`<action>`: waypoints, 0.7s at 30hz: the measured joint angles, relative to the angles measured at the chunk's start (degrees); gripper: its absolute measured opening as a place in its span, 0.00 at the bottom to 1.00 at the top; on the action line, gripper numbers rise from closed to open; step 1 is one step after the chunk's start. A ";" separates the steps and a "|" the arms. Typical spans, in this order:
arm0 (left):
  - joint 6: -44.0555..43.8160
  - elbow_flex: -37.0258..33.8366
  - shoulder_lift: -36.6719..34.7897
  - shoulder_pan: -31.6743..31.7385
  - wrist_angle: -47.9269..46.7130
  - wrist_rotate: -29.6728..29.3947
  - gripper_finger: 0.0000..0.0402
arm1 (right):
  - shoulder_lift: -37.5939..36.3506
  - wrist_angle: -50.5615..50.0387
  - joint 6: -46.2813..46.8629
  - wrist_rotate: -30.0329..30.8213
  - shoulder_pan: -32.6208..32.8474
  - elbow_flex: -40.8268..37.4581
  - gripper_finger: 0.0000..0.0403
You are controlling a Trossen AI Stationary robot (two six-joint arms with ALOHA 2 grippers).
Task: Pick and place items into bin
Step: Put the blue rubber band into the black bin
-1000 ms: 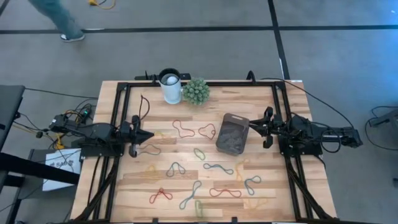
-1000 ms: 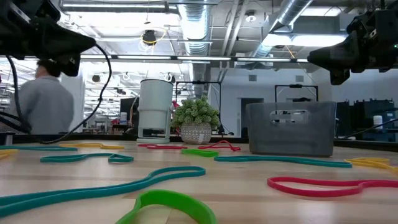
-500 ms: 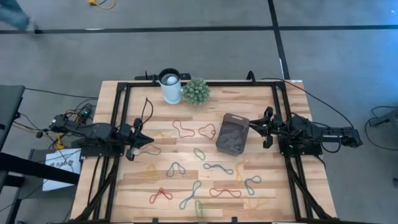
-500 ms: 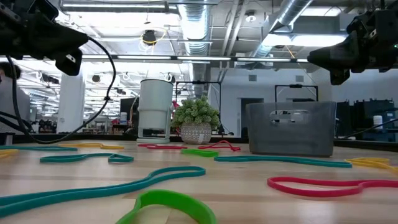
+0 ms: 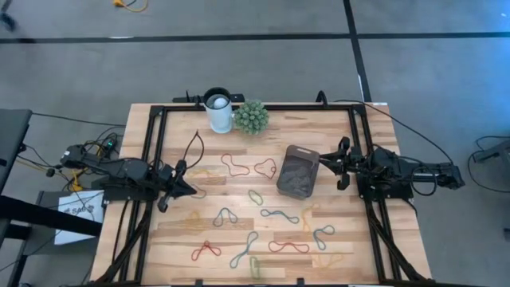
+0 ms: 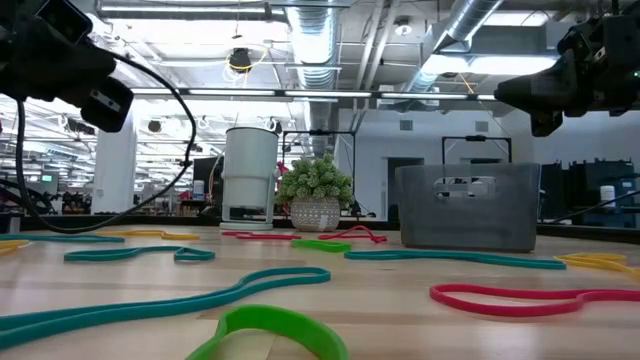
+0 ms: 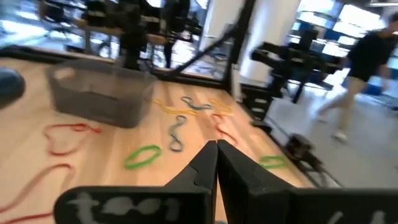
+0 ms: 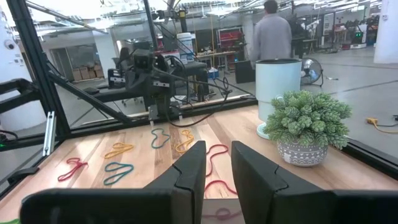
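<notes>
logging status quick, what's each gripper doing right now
Left gripper: closed, holding nothing.
Right gripper: open, empty, beside the bin.

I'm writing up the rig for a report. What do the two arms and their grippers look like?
Both arms are dark, near-black. The left gripper has two flat, wedge-shaped black fingers tapering to points; a thin black cable loops above the left arm. The right gripper has similar angular black fingers. White lettering shows on the left gripper.
</notes>
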 joint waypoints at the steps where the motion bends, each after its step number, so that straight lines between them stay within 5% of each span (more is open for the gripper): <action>1: -0.90 0.00 0.33 0.00 0.31 -1.55 0.00 | -0.02 0.00 -0.01 0.02 0.00 -0.01 0.17; 10: -2.88 0.00 0.51 0.02 1.77 -7.71 0.03 | -0.01 0.00 0.01 0.02 -0.01 0.00 0.17; 21: -0.43 0.00 0.53 0.04 2.46 -17.16 0.27 | -0.02 0.00 0.01 0.00 -0.01 0.00 0.17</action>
